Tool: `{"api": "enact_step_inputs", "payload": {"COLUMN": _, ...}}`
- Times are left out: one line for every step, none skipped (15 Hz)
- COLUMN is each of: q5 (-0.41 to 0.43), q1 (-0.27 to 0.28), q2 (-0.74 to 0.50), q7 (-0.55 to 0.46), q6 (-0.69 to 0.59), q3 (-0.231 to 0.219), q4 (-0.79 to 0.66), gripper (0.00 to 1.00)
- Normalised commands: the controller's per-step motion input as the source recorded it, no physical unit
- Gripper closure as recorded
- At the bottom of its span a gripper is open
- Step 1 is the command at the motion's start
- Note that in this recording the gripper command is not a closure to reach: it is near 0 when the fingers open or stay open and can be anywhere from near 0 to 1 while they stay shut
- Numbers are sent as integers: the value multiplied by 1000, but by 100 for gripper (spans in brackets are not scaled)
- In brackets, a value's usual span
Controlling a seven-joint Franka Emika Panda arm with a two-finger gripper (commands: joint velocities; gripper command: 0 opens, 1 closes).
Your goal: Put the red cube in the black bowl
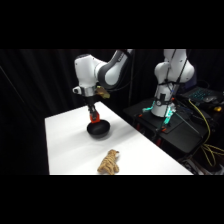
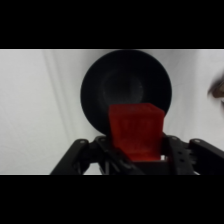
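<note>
The jaws (image 1: 93, 116) pinch the small red-orange cube (image 2: 136, 131) directly above the glossy round black bowl (image 2: 126, 90); a tan striped plush toy (image 1: 109, 162) lies near the bowl on the white surface (image 1: 65, 145).

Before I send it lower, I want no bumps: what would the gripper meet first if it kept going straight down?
Most likely the black bowl. The gripper holds the red cube right above it in both views, so the cube would probably touch the bowl's inside first.
</note>
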Motion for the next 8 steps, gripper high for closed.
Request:
{"api": "enact_step_inputs", "payload": {"q5": 299, "q1": -135, "q2": 8, "q7": -314, "q6": 360, "q3": 81, "q4": -162, "gripper": 100}}
{"api": "enact_step_inputs", "payload": {"q5": 280, "q1": -122, "q2": 37, "q7": -295, "q6": 285, "q3": 89, "q4": -99, "gripper": 0}}
{"api": "enact_step_inputs", "payload": {"q5": 260, "q1": -112, "q2": 71, "q7": -275, "q6": 225, "q3": 99, "q4": -23, "gripper": 0}}
{"api": "enact_step_inputs", "payload": {"q5": 249, "q1": -107, "q2": 92, "q7": -254, "q6": 161, "q3": 103, "q4": 54, "gripper": 0}}
{"api": "enact_step_inputs", "payload": {"q5": 222, "q1": -93, "q2": 78, "q7": -222, "q6": 107, "q3": 99, "q4": 93, "gripper": 0}}
{"api": "enact_step_inputs", "payload": {"q5": 175, "q1": -74, "q2": 41, "q7": -191, "q6": 51, "q3": 89, "q4": 119, "gripper": 0}}
{"api": "enact_step_inputs", "payload": {"q5": 144, "q1": -62, "q2": -12, "q7": -172, "q6": -7, "q3": 84, "q4": 119, "gripper": 0}}
{"api": "enact_step_inputs", "payload": {"q5": 194, "q1": -74, "q2": -75, "q7": -206, "q6": -158, "q3": 117, "q4": 147, "gripper": 0}}
